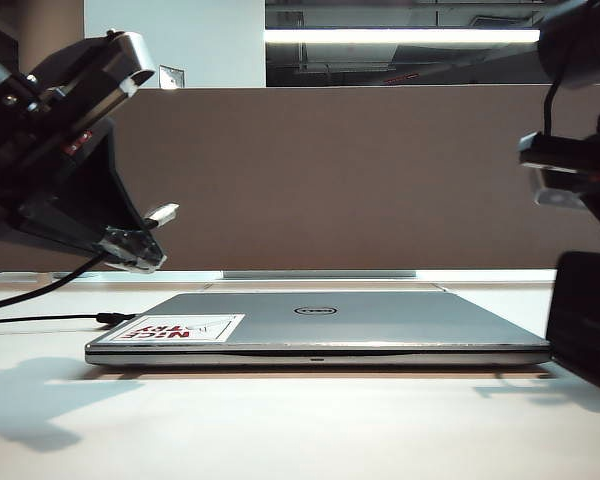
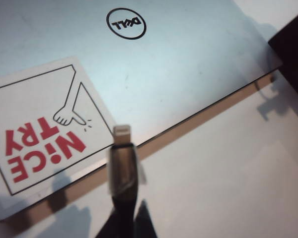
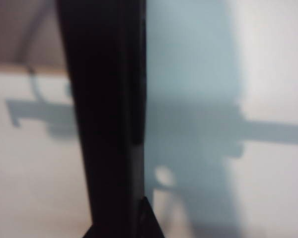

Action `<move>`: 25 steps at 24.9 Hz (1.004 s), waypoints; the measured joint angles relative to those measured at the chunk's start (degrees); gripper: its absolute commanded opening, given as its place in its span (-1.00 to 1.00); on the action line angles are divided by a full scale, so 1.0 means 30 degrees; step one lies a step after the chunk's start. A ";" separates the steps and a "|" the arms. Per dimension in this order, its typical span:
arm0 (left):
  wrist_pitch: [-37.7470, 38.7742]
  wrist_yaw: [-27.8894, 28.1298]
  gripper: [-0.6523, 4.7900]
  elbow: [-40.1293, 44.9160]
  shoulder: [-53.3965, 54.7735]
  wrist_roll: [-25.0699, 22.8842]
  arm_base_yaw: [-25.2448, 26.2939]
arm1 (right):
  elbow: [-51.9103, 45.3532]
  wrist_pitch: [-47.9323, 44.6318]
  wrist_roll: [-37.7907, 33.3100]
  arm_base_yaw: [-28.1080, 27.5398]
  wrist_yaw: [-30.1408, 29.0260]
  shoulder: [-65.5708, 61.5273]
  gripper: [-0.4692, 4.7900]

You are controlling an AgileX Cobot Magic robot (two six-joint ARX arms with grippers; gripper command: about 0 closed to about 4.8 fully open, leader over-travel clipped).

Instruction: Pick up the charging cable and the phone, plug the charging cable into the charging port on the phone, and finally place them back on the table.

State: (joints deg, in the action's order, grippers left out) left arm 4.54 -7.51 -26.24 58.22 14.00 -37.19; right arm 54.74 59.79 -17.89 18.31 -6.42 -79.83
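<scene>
White table [image 1: 280,430] in front, bare, with arm shadows. On it, middle ground, closed silver laptop [image 1: 320,330] with red-lettered sticker [image 1: 175,328]; second thin cord with all-black plug [image 1: 115,319] lying left of it.

Right edge of exterior view: phone [image 1: 585,320], flat glossy black slab, held upright, lower end close above the table just beside the laptop's corner. Right wrist view crossed by it as a dark upright strip, blurred. Right gripper [image 1: 570,175] above it; jaws open only a narrow gap. Charging port not visible in any view.

Left, raised above the laptop's sticker corner: left gripper [image 1: 130,248], pressed together on the charging cable [image 1: 40,290] just behind the plug. Silver plug [image 1: 162,213] sticking out toward the right, pale tip forward [image 2: 122,133]; black cord trailing down and left to the table. Plug and phone well apart.

Judged step: both items lifted, alignment before plugging in. Next move likely calls for turning the phone's short edge toward the plug, matching tilt, then closing the gap slowly; small slot, little room for error.

Behind: grey-brown partition [image 1: 360,170].
</scene>
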 measured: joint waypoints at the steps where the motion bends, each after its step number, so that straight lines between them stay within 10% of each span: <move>1: -0.0015 0.0007 -0.78 0.0000 -0.0007 0.0000 0.0015 | 0.0036 -0.0211 -0.0007 0.0022 0.0007 0.0044 -0.61; 25: 0.0007 0.0007 -0.78 0.0000 -0.0007 0.0000 -0.0007 | 0.3111 -0.1180 0.0131 0.0029 -0.1712 0.1996 -0.84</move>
State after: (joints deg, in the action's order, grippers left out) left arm 4.56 -7.49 -26.24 58.19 14.00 -37.21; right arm 64.07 56.25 -17.50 18.39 -11.55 -73.84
